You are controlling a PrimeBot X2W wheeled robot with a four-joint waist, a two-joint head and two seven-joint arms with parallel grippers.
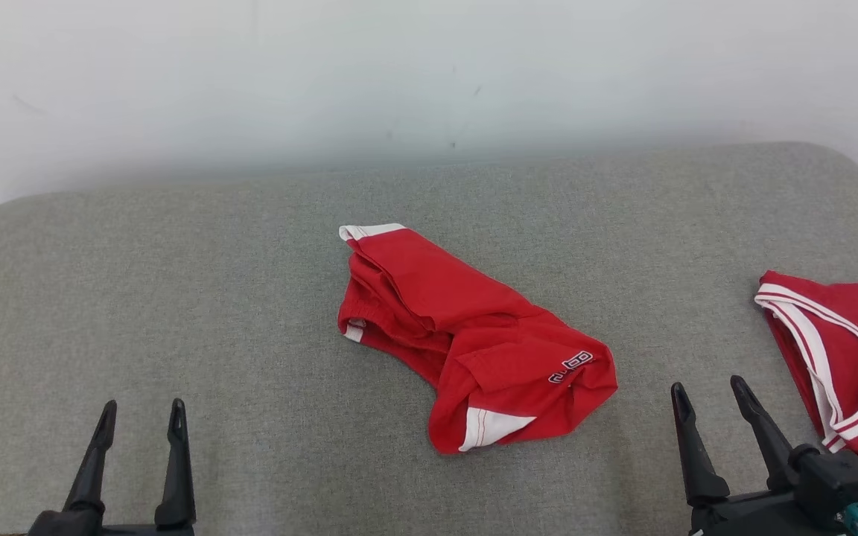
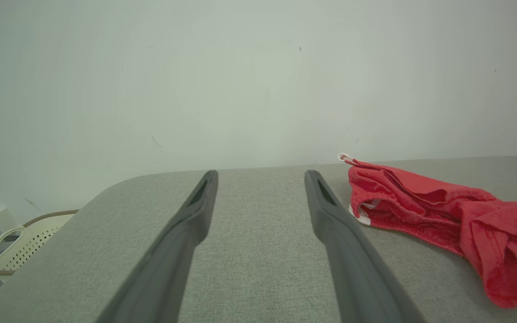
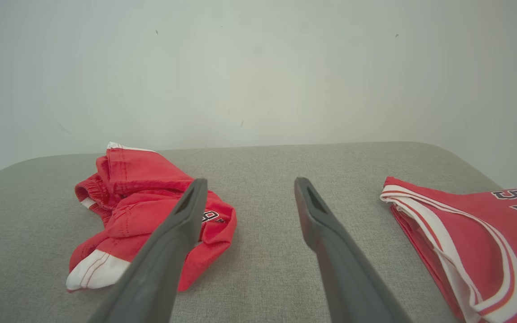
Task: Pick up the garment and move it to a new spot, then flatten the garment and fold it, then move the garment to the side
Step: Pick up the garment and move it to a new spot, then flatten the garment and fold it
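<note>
Low in frame, left gripper (image 1: 142, 408) and right gripper (image 1: 709, 387) sit, fingers apart, empty. Shorts (image 1: 466, 327) lie crumpled mid-frame, long axis upper-left to lower-right, lower end nearer the right gripper.

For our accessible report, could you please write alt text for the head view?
Crumpled red shorts with white trim lie in the middle of a grey fabric surface, with a red jersey at its right edge. The open left pincer and open right pincer point up from the bottom corners.
</note>
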